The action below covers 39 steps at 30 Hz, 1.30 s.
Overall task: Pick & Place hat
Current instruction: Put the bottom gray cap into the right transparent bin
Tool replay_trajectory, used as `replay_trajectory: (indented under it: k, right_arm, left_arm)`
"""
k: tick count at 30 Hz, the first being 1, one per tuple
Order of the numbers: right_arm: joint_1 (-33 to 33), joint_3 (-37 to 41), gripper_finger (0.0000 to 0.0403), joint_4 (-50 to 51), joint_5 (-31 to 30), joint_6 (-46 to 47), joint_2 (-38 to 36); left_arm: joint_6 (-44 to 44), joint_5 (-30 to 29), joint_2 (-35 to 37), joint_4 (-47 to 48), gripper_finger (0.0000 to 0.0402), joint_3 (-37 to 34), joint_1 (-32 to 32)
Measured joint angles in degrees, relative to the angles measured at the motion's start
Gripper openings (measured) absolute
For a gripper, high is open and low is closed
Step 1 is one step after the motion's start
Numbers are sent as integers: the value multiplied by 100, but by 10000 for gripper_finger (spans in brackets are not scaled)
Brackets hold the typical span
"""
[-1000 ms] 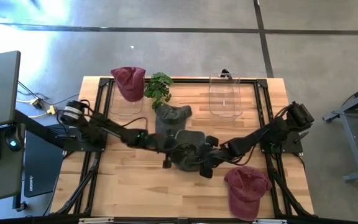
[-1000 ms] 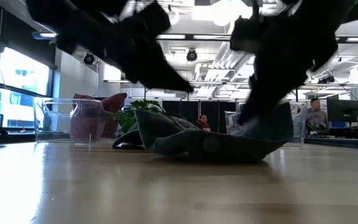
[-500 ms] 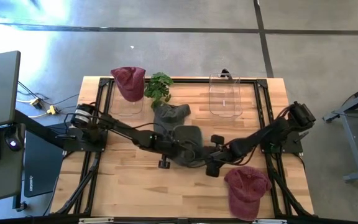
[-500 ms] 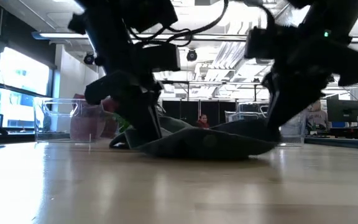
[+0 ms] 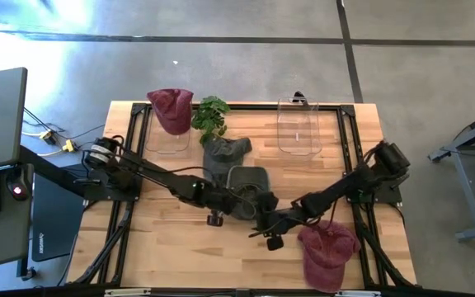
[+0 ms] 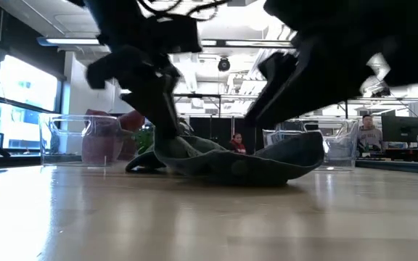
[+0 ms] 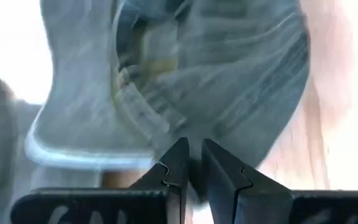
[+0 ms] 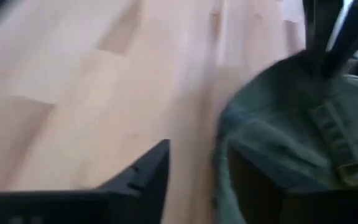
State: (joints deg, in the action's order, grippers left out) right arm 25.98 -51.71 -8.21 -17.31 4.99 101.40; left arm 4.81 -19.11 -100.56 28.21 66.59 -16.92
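A grey-green hat [image 5: 244, 181] lies opening-up at the table's middle, also in the low view [image 6: 242, 165]. My left gripper [image 5: 236, 204] [image 7: 194, 155] sits at its near-left edge, shut and empty. My right gripper [image 5: 262, 219] [image 8: 207, 177] is open at the hat's near-right edge; the hat's rim [image 8: 224, 163] runs between its fingers. A second grey hat [image 5: 226, 150] lies behind. One red hat [image 5: 170, 109] sits in the left clear bin, another red hat [image 5: 328, 249] lies near the near right corner. My left gripper has nothing between its two fingers, coming slanted down from the table's left. The hat rests on the table, its right edge [image 6: 316, 147] curling up. My right gripper: whether a finger touches the rim, I cannot tell.
A small green plant [image 5: 210, 115] stands at the far side between the bins. A clear bin [image 5: 297, 125] without a hat stands far right. Bare wood [image 5: 171, 239] lies toward the near left. People and desks show in the room beyond.
My right gripper has let go of the hat's right side and drawn back toward the near edge and left. The hat's right side, lifted a second ago, dropped back to the table. My left gripper stayed shut and empty, coming down to the hat.
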Motion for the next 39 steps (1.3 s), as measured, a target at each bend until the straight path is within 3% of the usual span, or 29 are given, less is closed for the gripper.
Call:
replay_trajectory:
  k: [4,8,13,17,19,23,29,35,39]
  right_arm:
    - [-9,3,227,-308,-447,-225,397]
    - [5,-51,228,-320,-828,-231,745]
    - [-86,-189,146,-332,-1131,-156,996]
    - [-215,-209,39,-319,-921,1,945]
    - [-259,-211,12,-285,-648,12,750]
    - [-336,-218,18,205,57,37,-65]
    - [-878,-222,8,1480,724,-100,-2172]
    - [-2172,-277,4,2701,866,-587,-4177]
    - [-3355,-633,4,3592,914,-1335,-4823]
  left_arm:
    - [657,-644,33,472,39,3,-247]
    - [1326,-1129,73,885,39,0,-531]
    - [2035,-1634,201,1364,39,0,-870]
    - [2675,-2071,502,1851,39,-2,-1170]
    - [2965,-2333,671,1956,39,-27,-1362]
    - [3331,-2527,1108,1814,39,-452,-1731]
    - [3732,-2797,1424,1380,39,-1121,-1968]
    - [3299,-3225,1430,1090,39,-1308,-1855]
    - [2807,-3282,1426,880,39,-1311,-1435]
